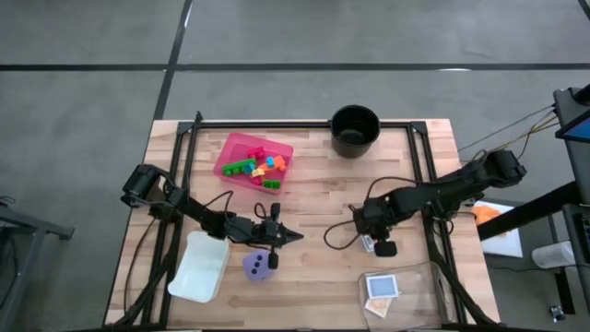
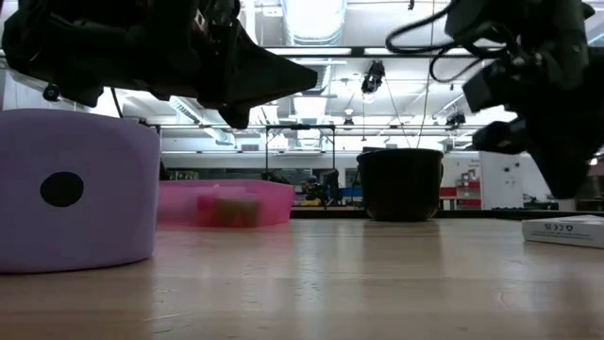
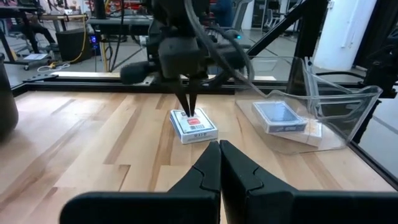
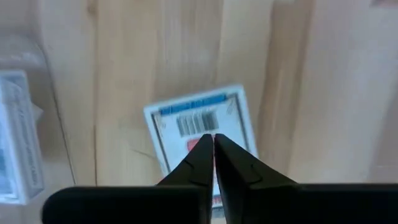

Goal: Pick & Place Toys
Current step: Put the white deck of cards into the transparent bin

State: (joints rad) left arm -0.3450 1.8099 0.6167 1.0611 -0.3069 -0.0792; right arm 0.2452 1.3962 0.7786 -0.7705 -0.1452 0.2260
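A white-red card (image 4: pixel 199 121) lies flat on the table at the right middle; it also shows in the left wrist view (image 3: pixel 194 126) and the low view (image 2: pixel 566 229). My right gripper (image 4: pixel 214 138) is shut and points down over the card (image 1: pixel 369 244). The low view shows a gap between the gripper and the card. My left gripper (image 1: pixel 293 236) is shut and empty. It sits level above the table, just past the purple die (image 1: pixel 259 266), which rests on its bottom face (image 2: pixel 75 189). Several small bricks (image 1: pixel 260 168) lie in the pink tray (image 1: pixel 230 148).
A clear tray (image 1: pixel 419 277) at the near right holds a blue card (image 1: pixel 381 285) and an orange card (image 1: pixel 378 304). A pale tray (image 1: pixel 198 267) lies at the near left. The black pot (image 1: pixel 355 129) stands at the far edge. Bare wood lies between the two grippers.
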